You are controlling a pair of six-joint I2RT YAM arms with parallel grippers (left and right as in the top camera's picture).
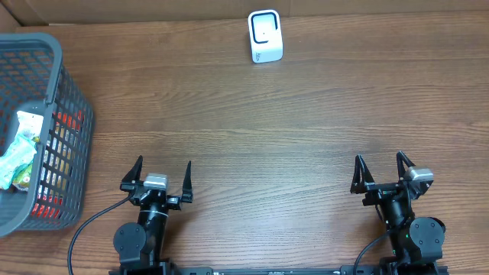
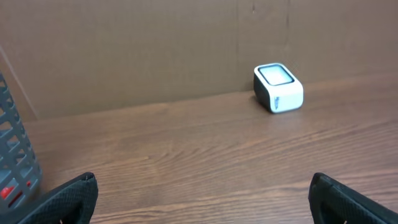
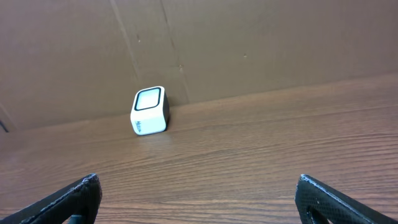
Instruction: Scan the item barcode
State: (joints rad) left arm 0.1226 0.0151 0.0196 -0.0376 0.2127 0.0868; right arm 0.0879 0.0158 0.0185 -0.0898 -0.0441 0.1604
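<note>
At the start, the left gripper [image 1: 163,163] and right gripper [image 1: 379,156] both gape fully, empty, at the table's [image 1: 290,130] 6 o'clock edge. What seem to be snack packets [image 1: 21,143] lie in the grey basket [image 1: 75,114] at 9 o'clock. The white barcode scanner [image 1: 265,36] sits at 12 o'clock. Next, the left arm probably reaches into the basket for one.

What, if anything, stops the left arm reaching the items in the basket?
Probably nothing, so likely yes: the left gripper is open and empty, nothing stands between it and the basket, and the basket's open top exposes the items.
</note>
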